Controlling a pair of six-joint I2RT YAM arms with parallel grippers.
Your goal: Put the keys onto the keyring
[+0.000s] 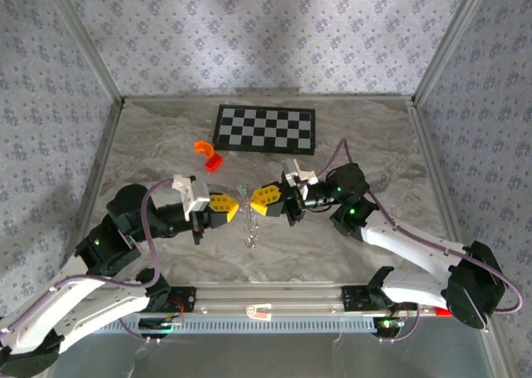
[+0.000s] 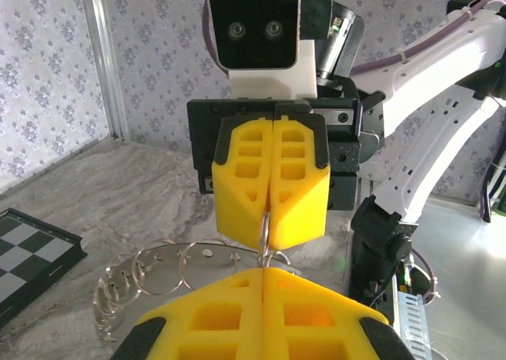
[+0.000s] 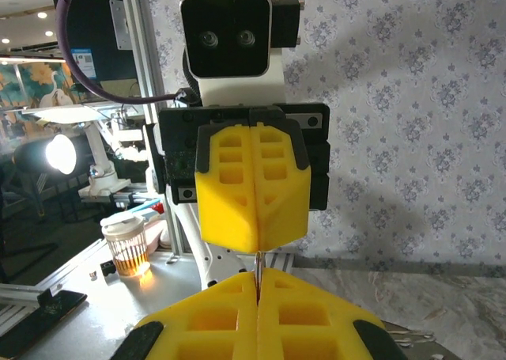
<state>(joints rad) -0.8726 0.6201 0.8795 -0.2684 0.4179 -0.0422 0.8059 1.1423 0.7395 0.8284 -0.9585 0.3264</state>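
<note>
A grey, marbled stone-look worktop [image 1: 141, 158] carries a flat black-and-white checkerboard [image 1: 266, 128] lying near the middle of its far edge. Just off the board's near-left corner sits a small orange curved plastic piece [image 1: 203, 148], with a small red piece [image 1: 214, 162] right against its near-right side. Pale wallpaper with a grey floral print [image 1: 249, 29] lines the walls around the worktop, and silvery metal posts [image 1: 83, 41] rise at its far corners. In the right wrist view, a small clear jar of amber liquid with a white lid [image 3: 126, 248] stands near a bright round lamp [image 3: 57, 153].
</note>
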